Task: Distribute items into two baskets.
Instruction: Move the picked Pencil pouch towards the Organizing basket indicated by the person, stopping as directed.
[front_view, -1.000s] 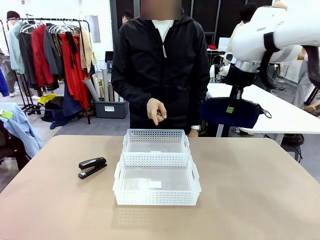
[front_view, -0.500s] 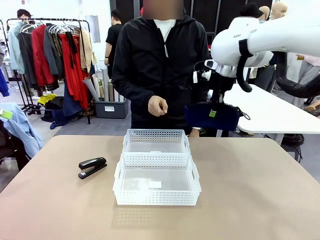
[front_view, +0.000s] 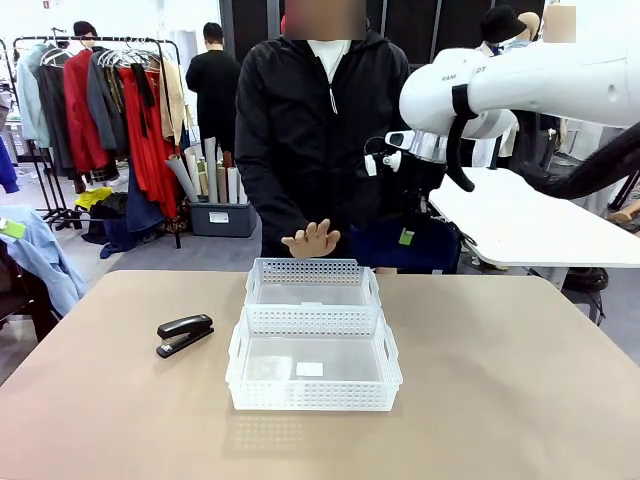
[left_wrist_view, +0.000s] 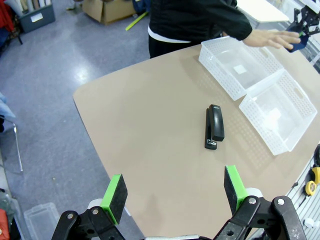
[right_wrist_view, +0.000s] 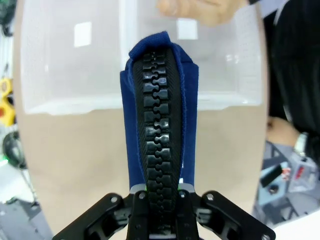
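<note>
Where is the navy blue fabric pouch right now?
The navy blue fabric pouch hangs in the shut right gripper, front view right of centre, beside the person's hand and beyond the far white lattice basket.

A person's hand is spread flat at the back rim of the far basket, though I can't quite tell whether it is over the basket or just behind it. Up and to the right of the far basket, the right gripper hangs clamped on the pouch, filling the air there. The near basket sits against the far basket's front wall with no gap between them. The stapler lies front-left of the far basket, well apart. The table to its right is bare.
</note>
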